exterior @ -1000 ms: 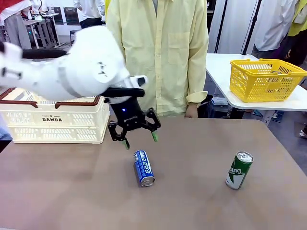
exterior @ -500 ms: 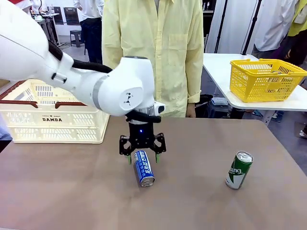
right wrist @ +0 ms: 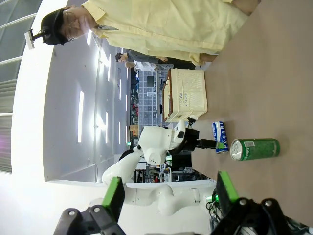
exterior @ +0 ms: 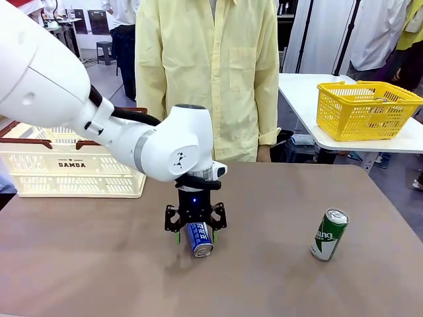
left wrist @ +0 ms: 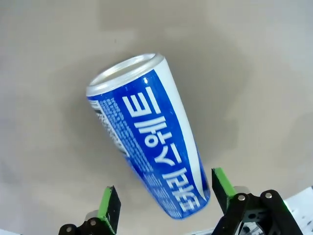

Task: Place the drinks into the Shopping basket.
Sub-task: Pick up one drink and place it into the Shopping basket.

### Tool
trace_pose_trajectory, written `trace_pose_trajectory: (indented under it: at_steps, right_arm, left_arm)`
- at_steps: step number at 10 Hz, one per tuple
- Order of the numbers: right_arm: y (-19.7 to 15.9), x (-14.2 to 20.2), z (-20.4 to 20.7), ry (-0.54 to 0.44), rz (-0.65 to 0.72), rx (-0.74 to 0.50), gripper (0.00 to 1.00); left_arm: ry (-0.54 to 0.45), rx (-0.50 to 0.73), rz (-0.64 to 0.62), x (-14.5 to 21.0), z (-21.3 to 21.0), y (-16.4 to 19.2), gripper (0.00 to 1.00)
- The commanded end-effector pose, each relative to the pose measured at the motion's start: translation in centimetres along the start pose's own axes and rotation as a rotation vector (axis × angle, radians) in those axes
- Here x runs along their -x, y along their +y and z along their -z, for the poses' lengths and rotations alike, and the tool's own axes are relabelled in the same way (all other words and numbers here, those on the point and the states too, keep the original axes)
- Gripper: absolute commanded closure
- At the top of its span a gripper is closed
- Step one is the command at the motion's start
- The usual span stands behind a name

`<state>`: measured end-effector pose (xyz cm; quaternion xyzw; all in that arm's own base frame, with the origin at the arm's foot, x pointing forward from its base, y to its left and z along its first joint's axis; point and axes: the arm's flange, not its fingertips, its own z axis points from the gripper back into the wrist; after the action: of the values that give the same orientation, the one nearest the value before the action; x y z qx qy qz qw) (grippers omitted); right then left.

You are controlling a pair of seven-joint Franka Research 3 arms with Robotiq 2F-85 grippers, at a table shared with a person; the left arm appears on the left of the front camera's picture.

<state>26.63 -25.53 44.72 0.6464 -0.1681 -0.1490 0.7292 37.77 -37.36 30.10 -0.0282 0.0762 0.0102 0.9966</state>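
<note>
A blue drink can point(exterior: 201, 242) lies on its side in the middle of the brown table. My left gripper point(exterior: 196, 233) is lowered over it, open, with one green pad on each side. In the left wrist view the blue can point(left wrist: 151, 142) lies slanted between the fingertips point(left wrist: 108, 208) of the left gripper point(left wrist: 165, 196), with gaps on both sides. A green can point(exterior: 329, 234) stands upright at the right. The cream Shopping basket point(exterior: 73, 165) sits at the table's far left. My right gripper point(right wrist: 170, 192) is open and holds nothing; beyond it are the green can point(right wrist: 254, 148) and the basket point(right wrist: 186, 95).
A person in a yellow shirt point(exterior: 211, 79) stands at the table's far edge, behind the blue can. A yellow mesh basket point(exterior: 367, 109) rests on a separate white table at the back right. Bare tabletop lies between the two cans and in front of them.
My left gripper has come down from above the blue can's far end and now straddles the can, still open. The cans have not moved.
</note>
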Motion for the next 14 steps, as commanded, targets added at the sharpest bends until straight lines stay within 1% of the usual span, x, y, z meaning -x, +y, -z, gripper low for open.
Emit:
trace_pose_trajectory:
  at_steps: [1, 2, 4, 5, 6, 7, 10, 14]
  right_arm:
    - [0.4, 0.0, -0.1, 0.0, 0.007, -0.01, 0.0]
    - [0.4, 0.0, -0.1, 0.0, 0.007, -0.01, 0.0]
    - [0.4, 0.0, -0.1, 0.0, 0.007, -0.01, 0.0]
    - [0.4, 0.0, -0.1, 0.0, 0.007, -0.01, 0.0]
    - [0.4, 0.0, -0.1, 0.0, 0.007, -0.01, 0.0]
    - [0.4, 0.0, -0.1, 0.0, 0.007, -0.01, 0.0]
    - [0.4, 0.0, -0.1, 0.0, 0.007, -0.01, 0.0]
    - [0.4, 0.0, -0.1, 0.0, 0.007, -0.01, 0.0]
  left_arm:
    - [0.003, 0.01, 0.028, -0.4, 1.7, 0.3, 0.0]
    - [0.004, 0.027, 0.028, -0.5, 2.2, 0.5, 0.0]
    - [-0.031, 0.051, 0.036, -0.5, 2.4, 0.6, 0.0]
    - [-0.037, 0.061, 0.037, -0.5, 2.6, 0.6, 0.15]
    - [-0.042, 0.057, 0.03, -0.5, 2.8, 0.7, 0.73]
    - [-0.048, 0.053, 0.032, -0.5, 2.8, 0.7, 1.0]
    - [-0.075, 0.05, 0.016, -0.6, 2.8, 0.7, 1.0]
    - [-0.084, 0.057, 0.011, -0.7, 2.5, 1.1, 1.0]
